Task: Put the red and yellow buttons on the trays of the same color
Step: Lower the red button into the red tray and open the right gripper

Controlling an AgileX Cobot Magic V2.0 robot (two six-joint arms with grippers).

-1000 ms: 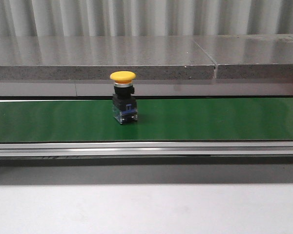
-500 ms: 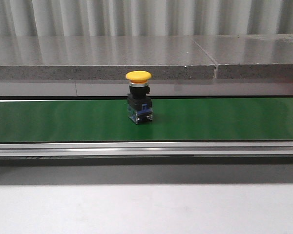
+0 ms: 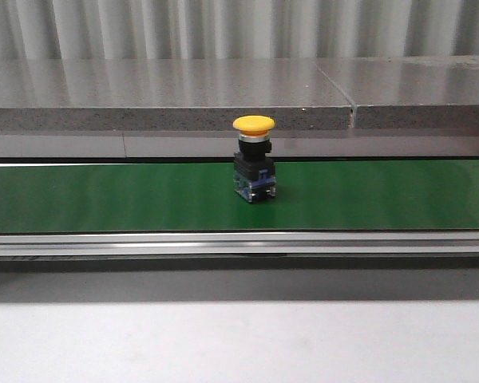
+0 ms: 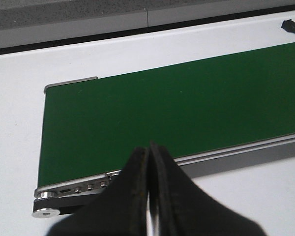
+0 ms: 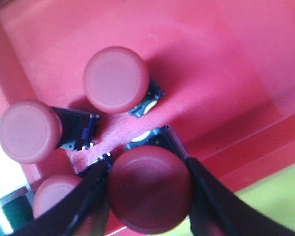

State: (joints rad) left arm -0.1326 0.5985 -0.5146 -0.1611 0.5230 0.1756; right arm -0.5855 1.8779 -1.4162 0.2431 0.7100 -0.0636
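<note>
Yellow button (image 3: 254, 159) upright on belt (image 3: 104, 195)

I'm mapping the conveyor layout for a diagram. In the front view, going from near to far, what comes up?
White table surface → silver conveyor rail → green belt carrying the yellow button → grey stone ledge → corrugated wall.

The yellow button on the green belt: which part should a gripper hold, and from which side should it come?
Probably come from above and close on the black body of the yellow button, below the wide cap. It stands upright on the belt, and the flat-sided body offers firmer hold than the rounded cap.
</note>
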